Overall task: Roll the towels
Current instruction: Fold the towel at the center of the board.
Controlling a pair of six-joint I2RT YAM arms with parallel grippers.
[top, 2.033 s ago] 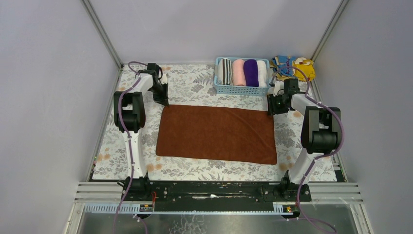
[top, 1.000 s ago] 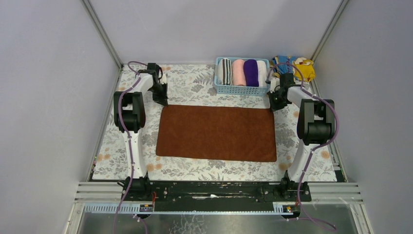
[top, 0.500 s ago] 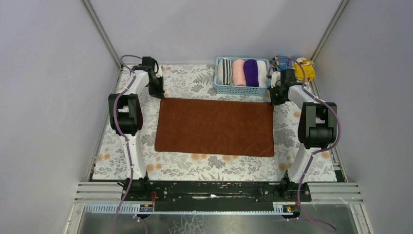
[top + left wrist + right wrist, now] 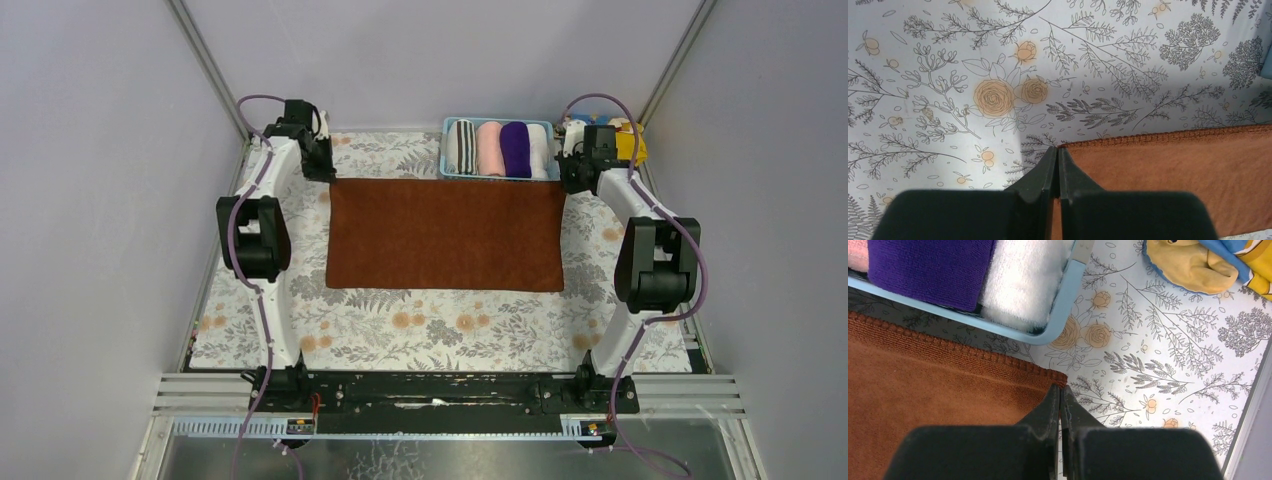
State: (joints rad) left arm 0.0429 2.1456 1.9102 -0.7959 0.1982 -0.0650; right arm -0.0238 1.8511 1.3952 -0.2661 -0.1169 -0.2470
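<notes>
The rust-brown towel (image 4: 445,235) lies spread flat on the flowered table, its far edge up against the basket. My left gripper (image 4: 325,177) is shut on its far left corner; in the left wrist view the jaws (image 4: 1058,150) pinch the hem of the brown towel (image 4: 1173,160). My right gripper (image 4: 565,185) is shut on the far right corner, the tips (image 4: 1060,388) meeting at the brown towel's (image 4: 938,380) corner. The purple towel (image 4: 515,148) sits rolled in the basket, also seen in the right wrist view as a purple roll (image 4: 928,267).
A light blue basket (image 4: 447,150) at the back holds striped, pink, purple and white rolls; its rim (image 4: 1068,300) is just beyond the right fingers. A yellow-and-blue cloth (image 4: 628,142) lies in the back right corner. Enclosure walls stand close on both sides.
Both grippers have moved toward the back of the table with the brown towel's far corners, dragging the whole towel away from the arm bases until its far edge reaches the basket.
</notes>
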